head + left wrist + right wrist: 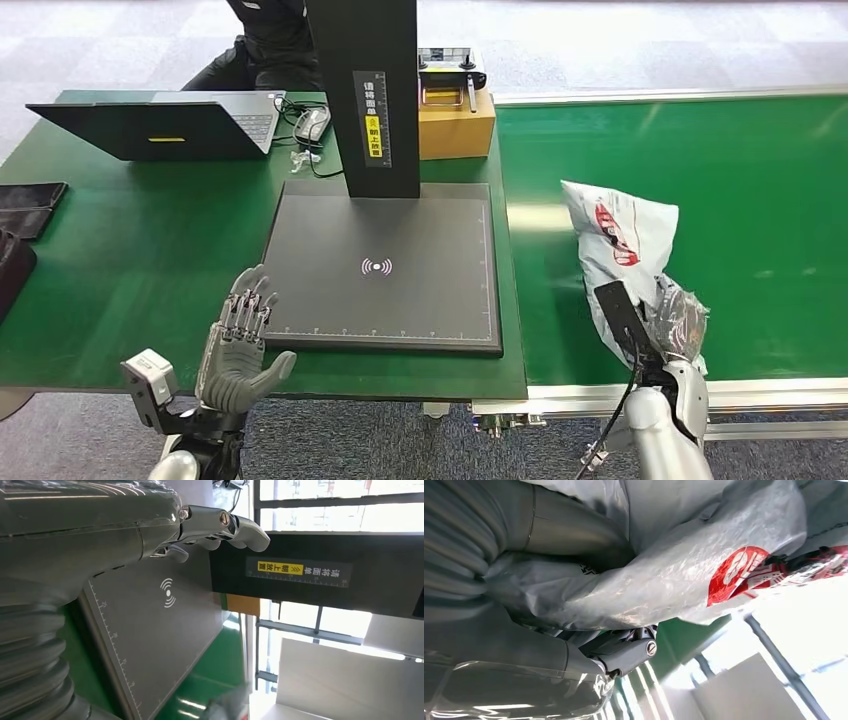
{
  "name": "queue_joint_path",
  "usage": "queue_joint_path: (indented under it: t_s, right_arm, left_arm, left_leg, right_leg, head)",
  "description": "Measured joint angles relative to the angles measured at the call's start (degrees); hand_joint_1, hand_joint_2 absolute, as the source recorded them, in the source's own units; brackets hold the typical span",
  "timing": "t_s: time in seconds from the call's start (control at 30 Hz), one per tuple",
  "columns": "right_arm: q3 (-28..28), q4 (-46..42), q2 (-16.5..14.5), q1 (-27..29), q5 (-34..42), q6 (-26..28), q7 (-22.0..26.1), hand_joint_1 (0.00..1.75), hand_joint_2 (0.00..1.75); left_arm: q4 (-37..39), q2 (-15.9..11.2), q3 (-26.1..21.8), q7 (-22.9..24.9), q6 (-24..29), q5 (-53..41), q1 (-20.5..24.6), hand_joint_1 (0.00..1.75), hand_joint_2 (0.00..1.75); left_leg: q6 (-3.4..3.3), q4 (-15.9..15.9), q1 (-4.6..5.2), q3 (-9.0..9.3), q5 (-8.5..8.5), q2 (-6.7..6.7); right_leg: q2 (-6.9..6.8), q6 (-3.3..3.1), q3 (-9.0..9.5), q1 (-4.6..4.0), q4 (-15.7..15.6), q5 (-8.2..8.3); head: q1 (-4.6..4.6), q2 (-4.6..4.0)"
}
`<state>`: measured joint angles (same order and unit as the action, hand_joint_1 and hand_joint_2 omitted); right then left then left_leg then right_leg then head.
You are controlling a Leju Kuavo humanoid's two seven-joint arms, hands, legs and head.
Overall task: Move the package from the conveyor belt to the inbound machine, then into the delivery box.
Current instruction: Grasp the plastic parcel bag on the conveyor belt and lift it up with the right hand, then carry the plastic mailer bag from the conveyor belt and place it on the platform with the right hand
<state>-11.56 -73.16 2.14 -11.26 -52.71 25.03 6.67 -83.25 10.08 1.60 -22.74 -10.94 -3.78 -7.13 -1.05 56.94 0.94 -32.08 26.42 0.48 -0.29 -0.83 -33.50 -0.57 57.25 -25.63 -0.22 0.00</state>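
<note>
The crinkled grey-white plastic package with a red printed logo (625, 245) rests on the green conveyor belt (760, 200), toward the belt's near edge and just right of the green counter (130, 260). The right hand (672, 325) is wrapped around the package's near end: in the right wrist view the thick grey thumb (574, 532) presses into the plastic from one side and the darker fingers (626, 652) curl under it from the other, so the film (684, 575) bunches between them. The grasp is tight, with the bag's near end gathered in the hand.

The left hand (238, 345) hovers at the near left corner of the flat dark grey scanner pad with a white wireless symbol (385, 265), the base of the inbound machine. Its fingers (248, 305) are released, stretched out and slightly apart, holding nothing; in the left wrist view the fingers (235, 527) reach out above the pad (150, 630), and whether they touch it I cannot tell.

The machine's black upright column with a yellow warning label (365, 95) rises from the back of the pad. Behind it sits a tan cardboard box (457, 125), and to the left on the counter an open dark laptop (160, 125).
</note>
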Motion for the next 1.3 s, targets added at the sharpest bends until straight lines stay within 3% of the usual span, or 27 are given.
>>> queue_joint_path:
  t_s: [0.13, 0.3, 0.9, 1.0, 1.13, 1.3]
  right_arm:
    - [3.06, -9.38, -1.09, 3.08, -1.12, 5.31, 3.12, 1.75, 1.75]
    - [5.22, -15.80, -1.73, 5.04, -1.25, 6.30, 3.52, 1.75, 1.75]
    - [8.71, -21.74, -2.50, 6.60, -2.59, 9.61, 6.03, 1.75, 1.75]
    - [10.67, -21.55, -2.64, 5.71, -5.77, 6.53, 6.09, 1.75, 1.75]
    - [17.50, -15.08, -1.31, 0.30, -16.86, -3.94, 7.32, 1.75, 1.75]
    - [30.77, -1.48, -0.11, -8.19, -19.39, -5.28, 11.23, 1.75, 1.75]
  left_arm:
    - [0.00, 0.04, 0.40, -0.51, 0.32, 0.14, 0.08, 0.00, 1.75]
    - [0.00, 0.07, 0.86, -0.68, 0.44, 0.19, 0.09, 0.00, 1.75]
    - [0.00, 0.07, 1.19, -0.81, 0.45, 0.37, 0.13, 0.00, 1.75]
    - [0.01, 0.07, 1.32, -0.93, 0.39, 0.49, 0.29, 0.00, 1.75]
    - [0.30, 0.05, 1.57, -1.48, -0.43, 0.64, 1.40, 0.00, 1.75]
    - [1.61, -0.04, 1.80, -2.40, -1.53, 0.76, 2.86, 0.00, 1.75]
  left_leg:
    - [0.01, -0.03, -0.01, -0.02, 0.01, -0.01]
    - [0.01, -0.03, 0.00, -0.02, 0.02, 0.00]
    - [-0.04, -0.02, 0.01, -0.03, 0.05, 0.00]
    - [-0.04, -0.04, 0.01, -0.05, 0.05, 0.02]
    - [-0.01, -0.06, 0.00, -0.03, 0.01, 0.16]
    - [-0.02, -0.01, 0.01, -0.02, -0.11, 0.01]
  right_leg:
    - [0.00, 0.01, -0.01, -0.01, 0.00, -0.05]
    - [0.01, 0.02, 0.00, 0.00, 0.00, -0.05]
    - [0.02, 0.02, -0.01, 0.01, 0.00, -0.05]
    - [0.02, 0.02, 0.00, 0.00, 0.01, -0.05]
    - [0.18, 0.01, 0.02, 0.00, 0.02, 0.02]
    - [0.01, 0.04, 0.00, 0.00, 0.02, 0.07]
  head:
    - [0.00, 0.00]
    - [0.01, 0.00]
    - [0.01, 0.00]
    - [0.01, 0.00]
    - [0.02, 0.00]
    - [0.00, 0.00]
